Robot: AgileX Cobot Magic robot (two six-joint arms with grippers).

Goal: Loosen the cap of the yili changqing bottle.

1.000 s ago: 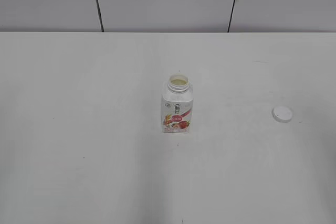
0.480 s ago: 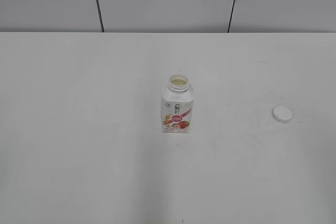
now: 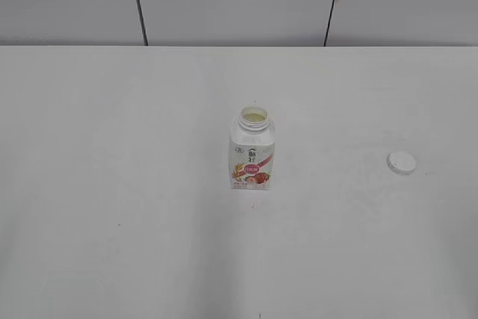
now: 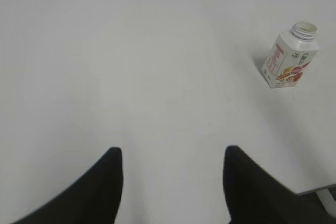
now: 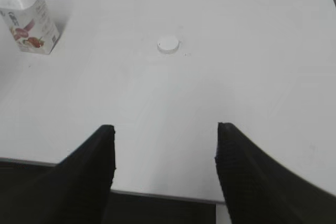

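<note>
Bright even lighting, soft faint shadows, mild glare on white table [image 3: 112,184], wrist views slightly soft

White table [image 3: 112,184]: open bottle [image 3: 252,151], cap [image 3: 401,161] apart.

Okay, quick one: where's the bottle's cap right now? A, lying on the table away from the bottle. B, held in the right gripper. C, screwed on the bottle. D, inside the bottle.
A: the cap lies flat on the table, apart from the open-necked bottle.
</note>
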